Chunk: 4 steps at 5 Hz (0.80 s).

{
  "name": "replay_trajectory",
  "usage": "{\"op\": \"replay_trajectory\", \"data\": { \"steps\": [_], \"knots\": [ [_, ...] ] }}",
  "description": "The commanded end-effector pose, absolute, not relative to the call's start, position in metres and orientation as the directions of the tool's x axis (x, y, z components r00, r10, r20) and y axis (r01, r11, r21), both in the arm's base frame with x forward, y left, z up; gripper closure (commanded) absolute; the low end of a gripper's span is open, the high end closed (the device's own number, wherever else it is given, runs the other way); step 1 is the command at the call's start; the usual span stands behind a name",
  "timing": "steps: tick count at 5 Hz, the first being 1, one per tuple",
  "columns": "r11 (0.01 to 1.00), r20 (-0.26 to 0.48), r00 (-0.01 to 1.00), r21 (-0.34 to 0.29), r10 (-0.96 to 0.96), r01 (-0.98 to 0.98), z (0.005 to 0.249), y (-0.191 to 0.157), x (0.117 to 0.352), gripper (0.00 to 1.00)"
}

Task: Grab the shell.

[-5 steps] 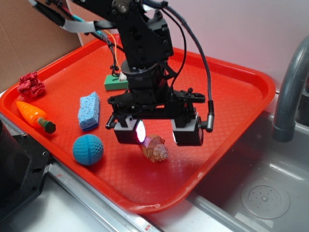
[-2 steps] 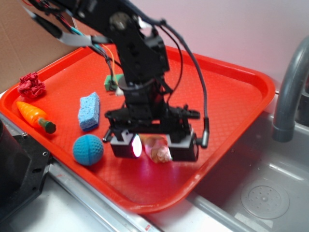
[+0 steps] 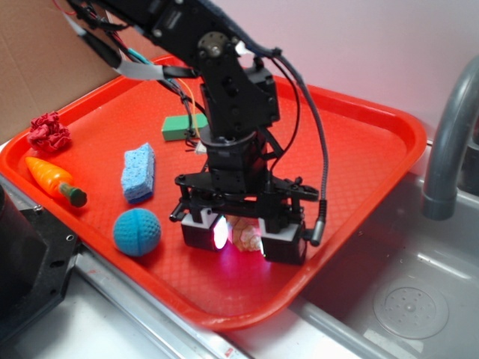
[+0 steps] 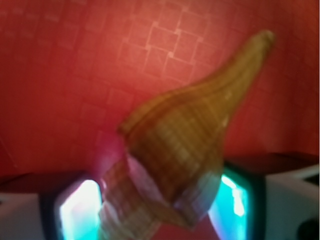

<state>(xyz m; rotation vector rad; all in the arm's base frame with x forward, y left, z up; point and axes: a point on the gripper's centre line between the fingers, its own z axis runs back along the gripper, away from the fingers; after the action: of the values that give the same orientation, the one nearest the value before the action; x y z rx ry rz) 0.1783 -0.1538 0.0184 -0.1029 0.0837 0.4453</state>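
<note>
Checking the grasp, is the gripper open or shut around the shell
Open: the gripper straddles the shell, a pad on either side; contact cannot be told.

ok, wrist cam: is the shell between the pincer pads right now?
Yes, the shell sits between the two lit pads of the pincer, its pointed tail reaching away over the red tray.

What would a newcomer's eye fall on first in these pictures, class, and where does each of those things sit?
First, the black end effector low over the near part of the red tray, its glowing pads either side of the tan shell; whether they press it is unclear. In the wrist view the shell fills the frame, its pointed tail aimed up and right. Next, the teal ball to the left, with the blue sponge behind it.
</note>
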Motion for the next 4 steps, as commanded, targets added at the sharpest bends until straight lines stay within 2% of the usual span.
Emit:
{"op": "replay_trajectory", "data": {
  "steps": [1,2,3,4],
  "knots": [
    [0.997,0.086,0.995,-0.059,0.046,-0.041,0.098,-0.116,0.191,1.00],
    [0.998,0.088,0.994,0.019,-0.062,0.060,0.150,-0.086,0.184,1.00],
    [0.997,0.048,0.997,0.043,-0.065,0.063,0.193,-0.073,0.172,1.00],
    [1.000,0.071,0.997,0.016,-0.005,0.004,0.208,-0.068,0.166,1.00]
  ]
}}
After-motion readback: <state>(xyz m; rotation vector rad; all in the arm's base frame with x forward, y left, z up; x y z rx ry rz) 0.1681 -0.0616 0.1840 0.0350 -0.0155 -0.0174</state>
